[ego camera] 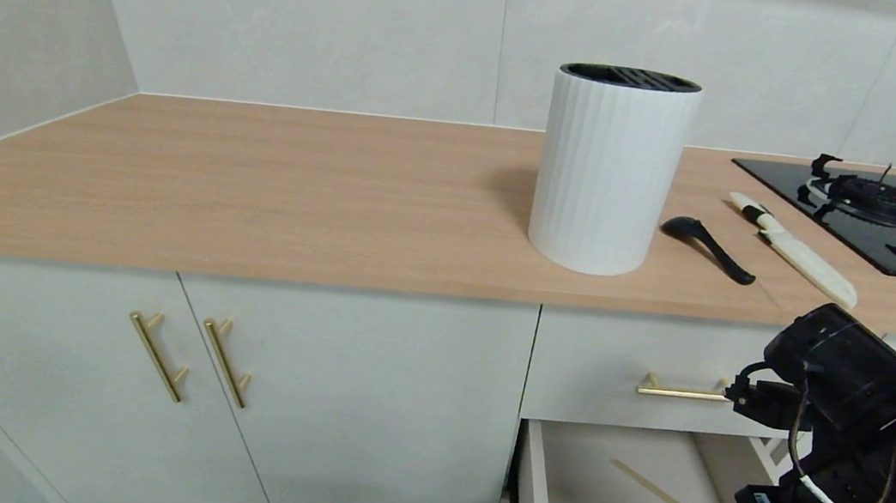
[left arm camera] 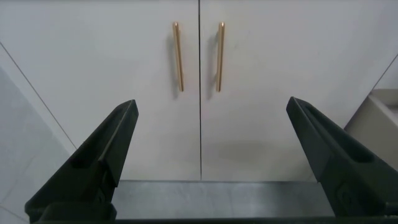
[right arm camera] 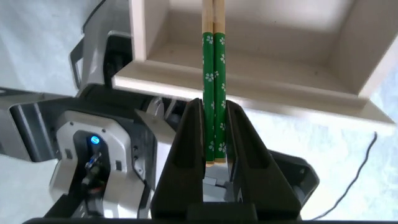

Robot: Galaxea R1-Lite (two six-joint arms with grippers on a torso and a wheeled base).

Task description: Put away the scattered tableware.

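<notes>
My right gripper (right arm camera: 213,155) is shut on a pair of wooden chopsticks (right arm camera: 213,68) with green, flower-printed ends. It holds them over the open drawer (ego camera: 534,488) below the counter, with the thin tips (ego camera: 659,491) slanting into the drawer. On the wooden counter a black spoon (ego camera: 708,248) and a cream-bladed knife (ego camera: 794,250) lie to the right of a white ribbed utensil holder (ego camera: 613,169). My left gripper (left arm camera: 211,168) is open and holds nothing. It hangs low, facing the cabinet doors.
A black gas hob (ego camera: 886,210) sits at the counter's far right. Two cabinet doors with gold bar handles (left arm camera: 199,57) stand shut left of the drawer. Above the open drawer is a shut drawer with a gold handle (ego camera: 680,392). The counter's left half is bare wood.
</notes>
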